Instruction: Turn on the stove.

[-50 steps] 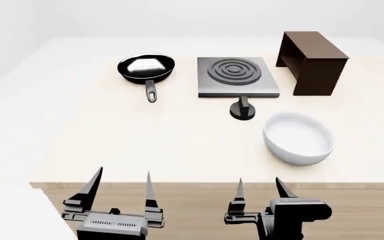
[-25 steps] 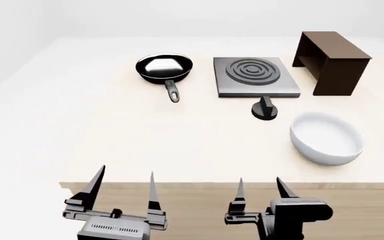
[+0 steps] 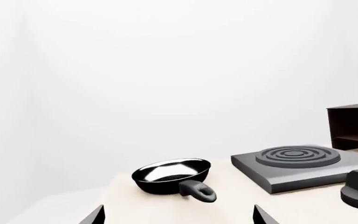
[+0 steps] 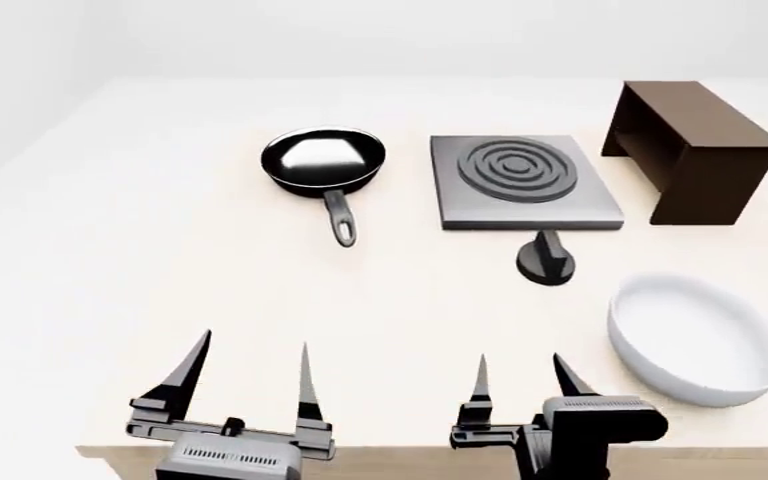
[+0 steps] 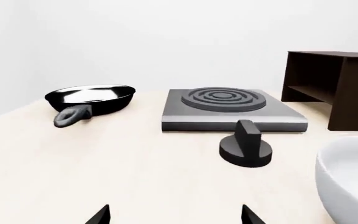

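Observation:
The stove [image 4: 524,182] is a flat grey square hotplate with concentric rings, far across the table, also in the right wrist view [image 5: 225,108] and the left wrist view [image 3: 303,164]. Its black round knob [image 4: 546,260] with an upright grip stands just in front of it, clear in the right wrist view [image 5: 246,147]. My left gripper [image 4: 248,368] and right gripper [image 4: 524,375] hover open over the table's near edge, both empty and well short of the knob.
A black frying pan [image 4: 323,163] lies left of the stove, handle toward me. A dark brown wooden shelf [image 4: 694,150] stands at the far right. A white bowl [image 4: 692,338] sits near the right front, beside the right gripper's path to the knob.
The view has advanced and tilted down over the table: stove, pan, bowl and shelf sit lower and larger in the head view. Both grippers keep their open pose.

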### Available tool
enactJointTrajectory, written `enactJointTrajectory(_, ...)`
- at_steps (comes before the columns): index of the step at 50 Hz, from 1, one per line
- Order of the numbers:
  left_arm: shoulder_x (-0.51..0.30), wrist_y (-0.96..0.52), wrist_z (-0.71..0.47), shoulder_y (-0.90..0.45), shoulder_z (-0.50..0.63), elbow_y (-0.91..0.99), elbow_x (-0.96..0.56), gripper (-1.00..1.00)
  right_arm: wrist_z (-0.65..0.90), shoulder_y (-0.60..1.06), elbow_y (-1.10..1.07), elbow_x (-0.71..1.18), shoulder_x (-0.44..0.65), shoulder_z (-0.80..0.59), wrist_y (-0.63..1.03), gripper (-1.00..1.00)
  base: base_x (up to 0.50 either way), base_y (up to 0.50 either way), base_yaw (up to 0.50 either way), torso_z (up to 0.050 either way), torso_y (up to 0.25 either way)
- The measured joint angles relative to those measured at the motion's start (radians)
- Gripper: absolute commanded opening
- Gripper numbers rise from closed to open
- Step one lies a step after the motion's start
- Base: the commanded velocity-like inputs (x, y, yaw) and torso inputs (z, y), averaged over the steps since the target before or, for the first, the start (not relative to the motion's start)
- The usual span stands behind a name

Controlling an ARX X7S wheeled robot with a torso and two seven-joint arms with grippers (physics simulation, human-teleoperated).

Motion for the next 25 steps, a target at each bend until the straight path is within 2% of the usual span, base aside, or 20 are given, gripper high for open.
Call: enactJointTrajectory(25,-0.009,-0.005,-0.014,-0.003,0.011,0.001,-0.006,1.0,0.016,0.001,-0.008,0.009,0.011,-0.012,0.002,1.0,0.41,0.0,0.0,0.0,0.0)
